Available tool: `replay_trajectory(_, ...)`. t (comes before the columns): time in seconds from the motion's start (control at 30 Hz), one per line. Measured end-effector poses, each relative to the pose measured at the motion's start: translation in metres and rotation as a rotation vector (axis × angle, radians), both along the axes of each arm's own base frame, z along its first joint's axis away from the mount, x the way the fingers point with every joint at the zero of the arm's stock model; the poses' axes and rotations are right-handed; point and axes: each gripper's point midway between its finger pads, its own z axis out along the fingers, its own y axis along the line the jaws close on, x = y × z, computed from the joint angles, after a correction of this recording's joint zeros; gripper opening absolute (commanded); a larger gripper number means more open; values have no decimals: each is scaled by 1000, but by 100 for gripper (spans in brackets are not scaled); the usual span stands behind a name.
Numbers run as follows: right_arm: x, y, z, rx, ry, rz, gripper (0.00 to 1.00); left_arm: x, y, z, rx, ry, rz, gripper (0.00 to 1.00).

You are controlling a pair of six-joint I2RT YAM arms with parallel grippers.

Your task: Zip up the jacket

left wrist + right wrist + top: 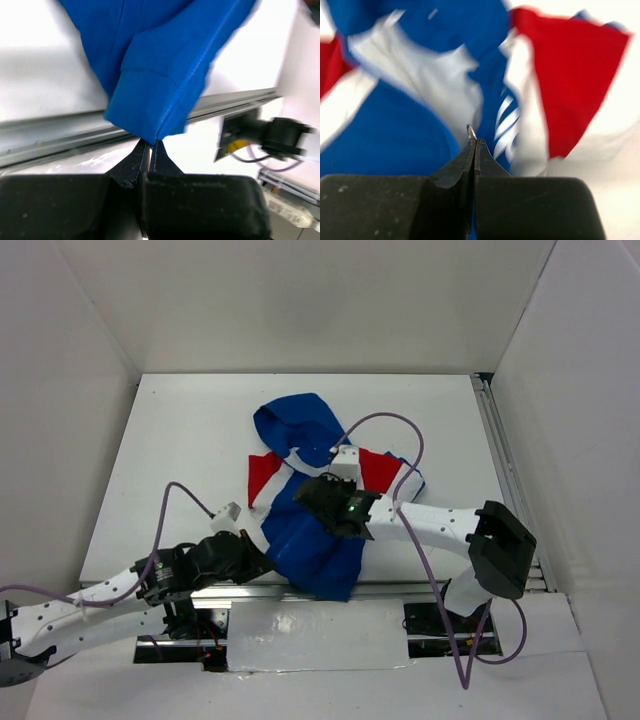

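The royal-blue jacket (305, 530) with red-and-white shoulder panels lies on the white table (180, 440), its hood toward the back and its hem over the near edge. My left gripper (262, 562) is shut on the jacket's bottom hem corner (150, 136) by the near edge. My right gripper (322, 490) is over the chest, shut on the small metal ring of the zipper pull (471, 131). In the right wrist view the pale lining (440, 85) and the white chest lettering (507, 122) show beyond the fingers.
A metal rail (60, 132) runs along the table's near edge under the hem. White walls enclose the table on three sides. A slotted rail (505, 470) runs along the right side. Purple cables (400, 430) loop over the jacket from the right arm.
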Motion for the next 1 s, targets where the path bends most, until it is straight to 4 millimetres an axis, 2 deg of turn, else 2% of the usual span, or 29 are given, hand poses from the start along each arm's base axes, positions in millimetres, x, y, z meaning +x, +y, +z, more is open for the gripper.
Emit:
replay_trajectory(0.17,53,-43,13,30,-51,-152,0,17,1,64,-82,-164,23,0)
replay_trajectory(0.27,84,-56,28,86,-97,-175,0,26,11,105,-121,-264,60,0)
replay_trajectory(0.4,124,-83,59,138,-174,-212,0,32,31,137,-127,-351,112,0)
replay_trajectory(0.6,175,-129,127,211,-314,-275,0,40,60,171,-102,-484,169,0)
replay_trajectory(0.73,196,-190,164,188,-409,-400,0,45,81,193,-65,-525,237,0)
replay_trajectory(0.8,200,-217,176,174,-438,-453,0,50,86,199,-38,-529,273,0)
replay_trajectory(0.87,201,-234,182,162,-445,-468,0,55,88,199,-2,-521,303,0)
replay_trajectory(0.93,202,-240,183,163,-435,-437,0,58,87,195,37,-515,311,0)
replay_trajectory(1.0,202,-233,183,172,-414,-371,0,61,82,189,66,-506,305,0)
